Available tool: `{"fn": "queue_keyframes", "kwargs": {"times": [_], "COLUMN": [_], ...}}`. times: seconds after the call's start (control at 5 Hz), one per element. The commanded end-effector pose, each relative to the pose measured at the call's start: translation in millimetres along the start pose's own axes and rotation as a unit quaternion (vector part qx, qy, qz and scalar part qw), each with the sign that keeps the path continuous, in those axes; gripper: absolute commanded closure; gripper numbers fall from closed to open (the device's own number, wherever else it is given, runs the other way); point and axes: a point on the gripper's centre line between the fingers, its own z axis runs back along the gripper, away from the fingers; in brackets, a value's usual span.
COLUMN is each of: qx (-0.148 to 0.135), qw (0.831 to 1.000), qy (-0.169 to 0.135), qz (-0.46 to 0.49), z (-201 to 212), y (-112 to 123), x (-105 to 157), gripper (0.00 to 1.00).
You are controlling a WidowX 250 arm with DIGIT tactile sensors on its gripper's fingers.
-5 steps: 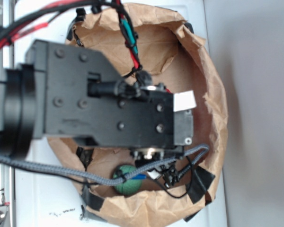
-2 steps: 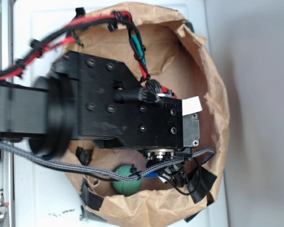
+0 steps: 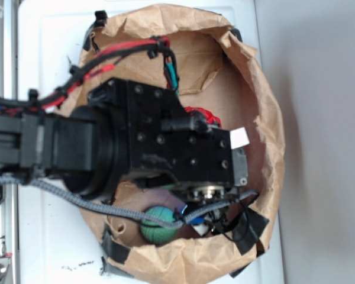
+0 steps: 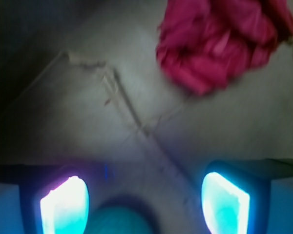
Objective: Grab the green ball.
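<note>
Wrist view: pincer [image 4: 144, 204] spread wide over creased brown paper [image 4: 112, 122] — green ball [image 4: 118, 220] between fingers.

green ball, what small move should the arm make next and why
Probably ease the pincer back and down over the green ball, then close. In the wrist view the ball sits at the bottom edge between the open, glowing fingers, nearer one side, and the red wad lies farther ahead, clear of them.

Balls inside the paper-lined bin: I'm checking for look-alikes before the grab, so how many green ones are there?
1. The green ball lies near the bin's lower edge, under a grey cable, beside the arm. The arm covers much of the bin, so another may be hidden.
</note>
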Motion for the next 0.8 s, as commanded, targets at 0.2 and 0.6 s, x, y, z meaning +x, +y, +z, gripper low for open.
{"fn": "queue_keyframes", "kwargs": {"times": [0.2, 0.6], "qx": [-0.030, 0.028], "qw": [0.999, 0.998], "qy": [-0.009, 0.016], "qz": [-0.026, -0.046], "z": [7, -24], "y": [-24, -28], "x": [-32, -45], "gripper": [0.00, 0.00]}}
